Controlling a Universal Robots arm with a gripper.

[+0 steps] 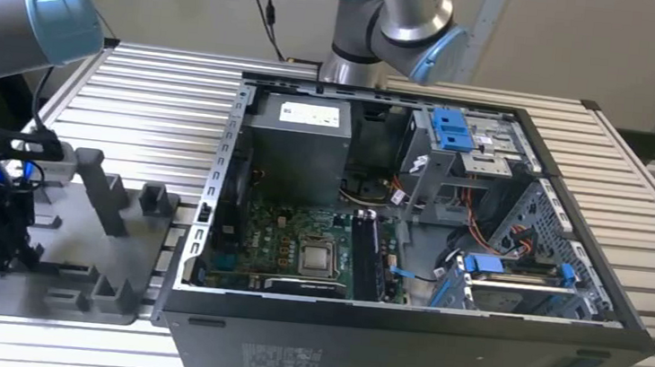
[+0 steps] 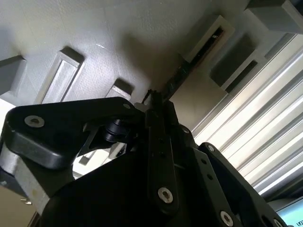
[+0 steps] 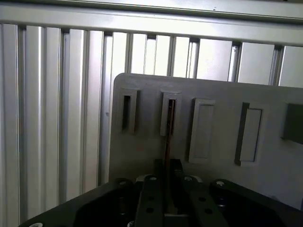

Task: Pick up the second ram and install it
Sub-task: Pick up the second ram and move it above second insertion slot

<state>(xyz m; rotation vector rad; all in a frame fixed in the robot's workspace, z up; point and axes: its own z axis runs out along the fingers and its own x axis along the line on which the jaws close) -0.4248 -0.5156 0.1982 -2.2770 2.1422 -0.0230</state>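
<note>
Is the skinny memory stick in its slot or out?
In: in the first wrist view the second ram has its far end in a holder plate slot, near end at the gripper.

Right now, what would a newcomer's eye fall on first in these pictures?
The open computer case takes the exterior view's middle and right, its green motherboard bare. At that view's left lies the holder plate; in the first wrist view the tool is shut on the thin second ram.
</note>
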